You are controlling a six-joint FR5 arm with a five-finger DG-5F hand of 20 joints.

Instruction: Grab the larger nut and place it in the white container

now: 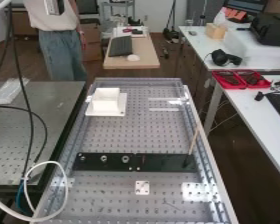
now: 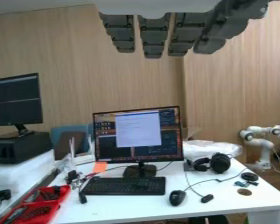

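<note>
Spread wide, the robot's hand (image 2: pixel 154 35) has straight fingers, and nothing is seen held in them. The wrist view looks out level past them toward a monitor (image 2: pixel 137 135) and a keyboard (image 2: pixel 124 186) on a white desk (image 2: pixel 204 200), so the hand seems turned away from the parts it needs. Exactly which way the nut lies from it cannot be told; the coming move probably calls for swinging the hand round to the bar and pointing it down.

Nearest in the high view, a small white plate (image 1: pixel 138 185) with holes lies flat on the perforated metal table (image 1: pixel 111 135). Just past it, a flat black bar (image 1: pixel 160 162) runs crosswise, its long axis from side to side. Three round parts stand in a row toward its left end: the smaller nut (image 1: pixel 82 158), the larger nut (image 1: pixel 104 158) in the middle, and the bearing (image 1: pixel 125 159). With a neighbour close on both sides, the larger nut would likely need a careful, narrow pinch. A thin stick (image 1: pixel 193 140) rises aslant near the bar's right end.

Farther off, well apart from the bar, the white container (image 1: pixel 106 106) sits upright on a flat white base (image 1: pixel 119 111), almost straight beyond the larger nut.
</note>
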